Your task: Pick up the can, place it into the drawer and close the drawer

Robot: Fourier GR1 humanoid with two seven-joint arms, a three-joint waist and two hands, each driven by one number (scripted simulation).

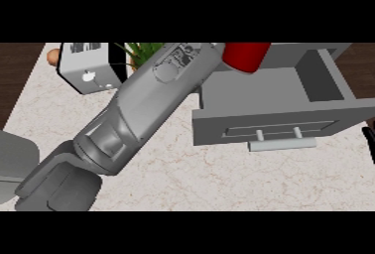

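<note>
The red can [246, 56] hangs high over the back left part of the open grey drawer [264, 92], its top cut off by the view's upper edge. My left forearm [139, 114] runs from the lower left up to the can, and its wrist end meets the can's left side. The left hand is hidden past the wrist and holds the raised can. The drawer is pulled out toward me, its front panel [322, 119] and bar handle [282, 144] facing me. Only a black sliver of my right hand [369, 144] shows at the right edge.
A silver toaster [86, 67] stands at the back left of the marble counter [219, 183], with a green plant [144, 51] behind the forearm and a small orange thing [53, 57] beside the toaster. A grey rounded shape [15, 158] sits at the left edge.
</note>
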